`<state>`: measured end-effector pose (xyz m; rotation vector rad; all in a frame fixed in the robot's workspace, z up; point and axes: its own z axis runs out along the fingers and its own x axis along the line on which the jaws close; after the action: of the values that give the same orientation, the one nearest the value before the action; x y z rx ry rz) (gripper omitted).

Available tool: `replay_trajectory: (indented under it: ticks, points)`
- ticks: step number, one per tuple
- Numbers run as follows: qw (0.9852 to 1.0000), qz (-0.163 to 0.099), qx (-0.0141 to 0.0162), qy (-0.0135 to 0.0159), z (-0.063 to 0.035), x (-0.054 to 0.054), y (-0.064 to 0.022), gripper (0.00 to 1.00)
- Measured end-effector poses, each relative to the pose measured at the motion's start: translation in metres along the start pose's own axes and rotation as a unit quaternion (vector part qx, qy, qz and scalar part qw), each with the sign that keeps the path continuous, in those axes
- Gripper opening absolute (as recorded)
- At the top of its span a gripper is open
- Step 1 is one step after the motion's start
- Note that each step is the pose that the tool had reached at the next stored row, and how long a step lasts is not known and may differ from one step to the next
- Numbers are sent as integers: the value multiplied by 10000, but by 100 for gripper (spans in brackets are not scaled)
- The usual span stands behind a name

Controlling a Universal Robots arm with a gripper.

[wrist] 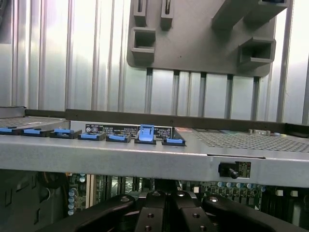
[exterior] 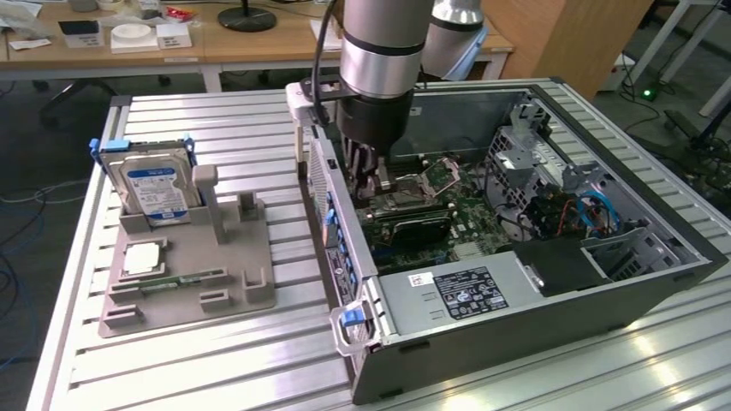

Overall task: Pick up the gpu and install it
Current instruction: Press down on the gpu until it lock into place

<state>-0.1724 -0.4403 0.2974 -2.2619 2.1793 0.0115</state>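
My gripper (exterior: 368, 184) reaches down inside the open computer case (exterior: 639, 282), close to the rear wall with the blue slot clips (wrist: 146, 134). Its fingers (wrist: 149, 212) are pressed together with nothing visible between them. A dark, flat card that looks like the gpu (exterior: 407, 228) stands on edge on the green motherboard (exterior: 474, 224), running out from the rear wall. My fingertips hover just over that card's rear-wall end; I cannot tell whether they touch it.
On the exterior view's left, a grey parts holder (exterior: 188, 282) carries a silver hard drive (exterior: 154, 190), a square chip (exterior: 143, 257) and a narrow memory stick (exterior: 183, 281). The power supply (exterior: 457, 295) and the drive cage (exterior: 571, 205) crowd the case.
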Motion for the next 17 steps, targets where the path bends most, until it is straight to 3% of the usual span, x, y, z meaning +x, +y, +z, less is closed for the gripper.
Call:
replay_trajectory:
  ticks: [17]
  points:
    - [10000,1,-3,-13,3,46,18,11]
